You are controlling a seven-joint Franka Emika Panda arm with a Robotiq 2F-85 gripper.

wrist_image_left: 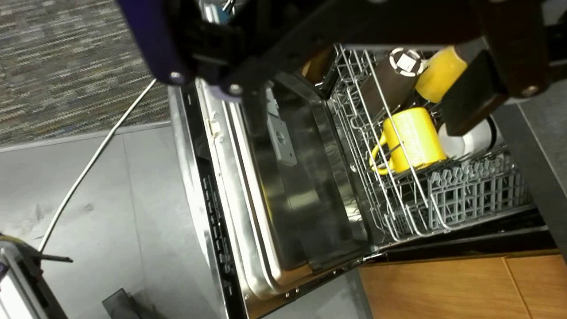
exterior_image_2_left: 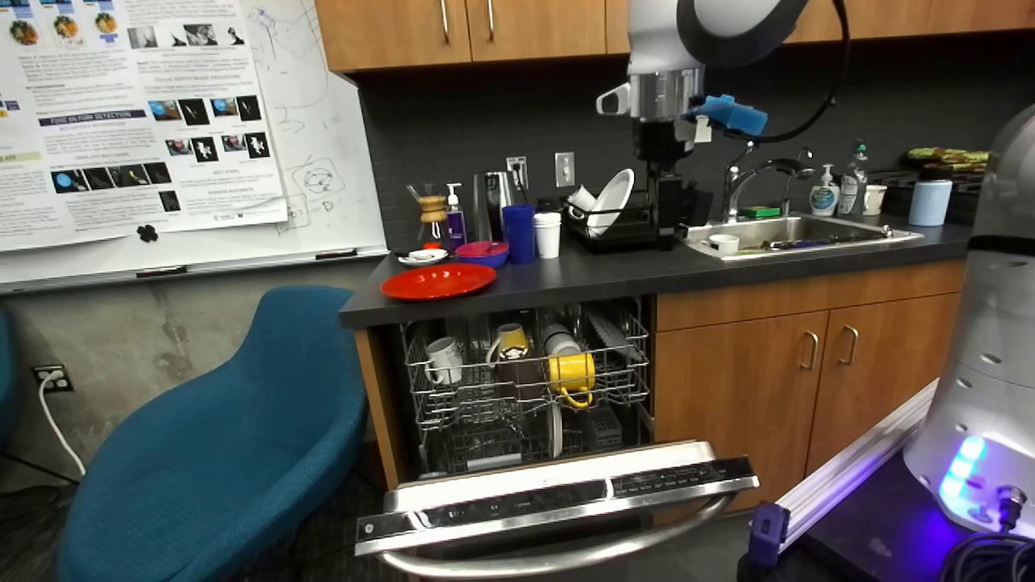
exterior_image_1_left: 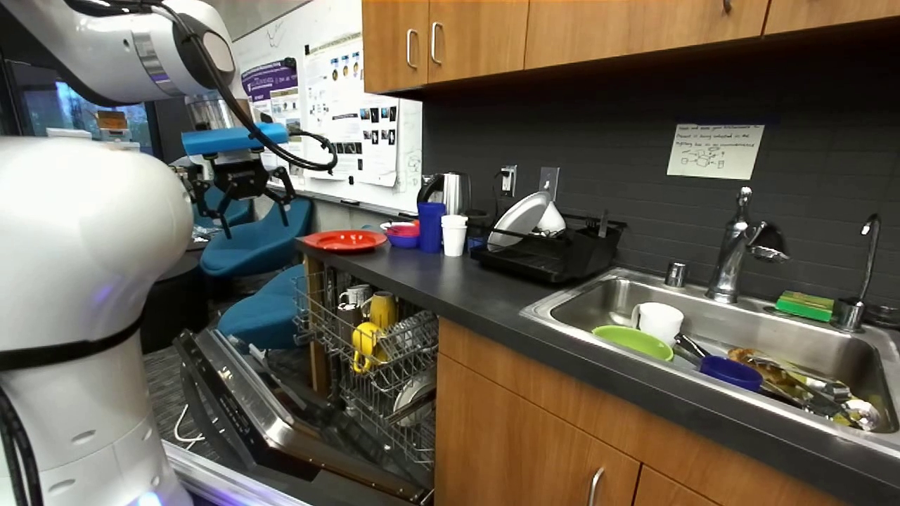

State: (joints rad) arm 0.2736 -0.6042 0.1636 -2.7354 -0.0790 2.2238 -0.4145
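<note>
My gripper (exterior_image_1_left: 256, 222) hangs in the air above the dishwasher, its fingers spread wide with nothing between them. It is also seen edge-on in an exterior view. Below it in the wrist view lies the pulled-down dishwasher door (wrist_image_left: 310, 177). The wire upper rack (wrist_image_left: 483, 195) is beside it. A yellow mug (wrist_image_left: 416, 139) lies tipped in that rack, near a dark brown cup (wrist_image_left: 390, 84), a second yellow cup (wrist_image_left: 440, 73) and a white cup (wrist_image_left: 465, 139). One finger (wrist_image_left: 474, 97) covers part of these cups from the camera. No contact with anything shows.
On the dark counter are a red plate (exterior_image_2_left: 438, 281), colored bowls (exterior_image_2_left: 483, 255), a blue cup (exterior_image_2_left: 519, 233), white cups (exterior_image_2_left: 548, 236) and a black drying rack (exterior_image_1_left: 548, 256). The sink (exterior_image_1_left: 562, 309) holds dishes. A teal chair (exterior_image_2_left: 234, 436) stands beside the dishwasher.
</note>
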